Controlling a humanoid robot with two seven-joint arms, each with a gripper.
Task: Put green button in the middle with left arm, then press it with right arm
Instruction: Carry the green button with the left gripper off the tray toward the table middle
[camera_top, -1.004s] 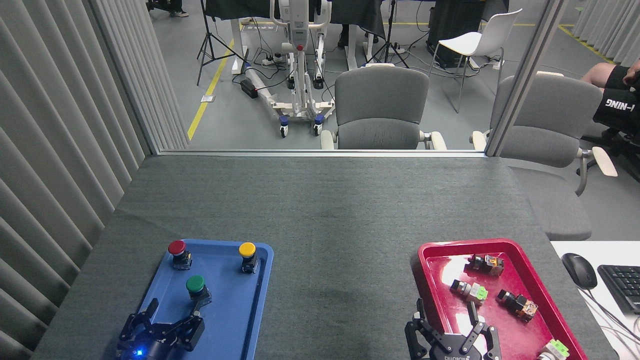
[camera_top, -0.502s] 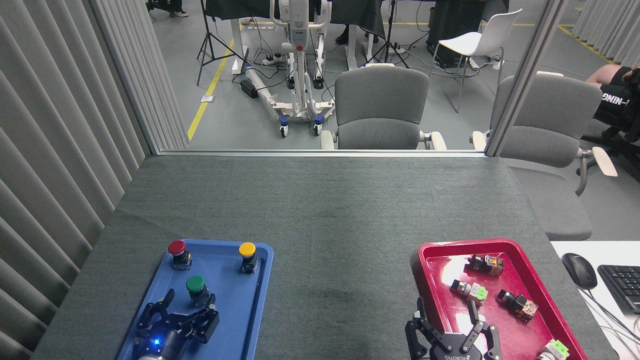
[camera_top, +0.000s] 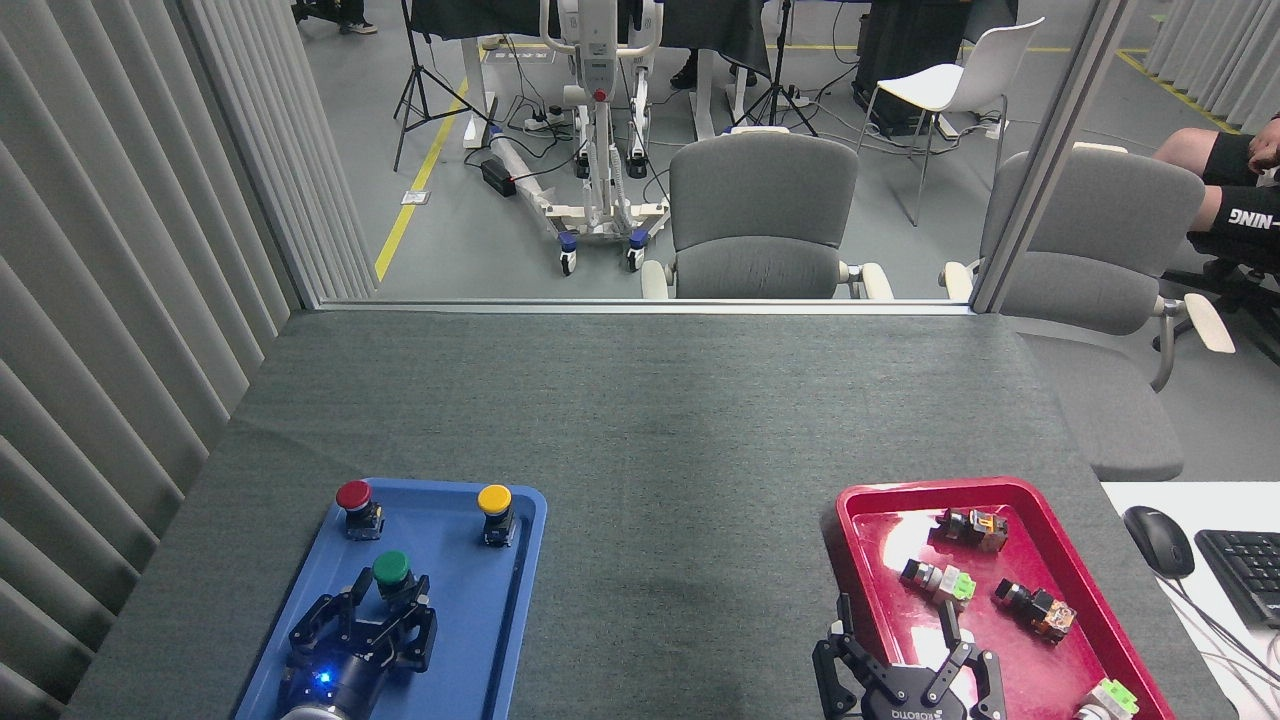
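Observation:
The green button (camera_top: 391, 569) stands upright on the blue tray (camera_top: 460, 640), in its middle part. My left gripper (camera_top: 388, 591) is partly closed, with its two fingers on either side of the button's black body, just below the cap. At the bottom right my right gripper (camera_top: 895, 624) is open, hanging over the near left edge of the red tray (camera_top: 1090, 590). The middle (camera_top: 680, 540) of the dark grey tabletop lies between the two trays.
A red button (camera_top: 354, 497) and a yellow button (camera_top: 494, 502) stand at the far end of the blue tray. Several small switches (camera_top: 941, 582) lie in the red tray. A mouse (camera_top: 1158, 540) and keyboard (camera_top: 1245, 570) sit on the white desk at right.
My left gripper has moved forward and a little right over the blue tray, until its partly closed fingers flank the green button. The right gripper has stayed put. A person's leg shifted at far right.

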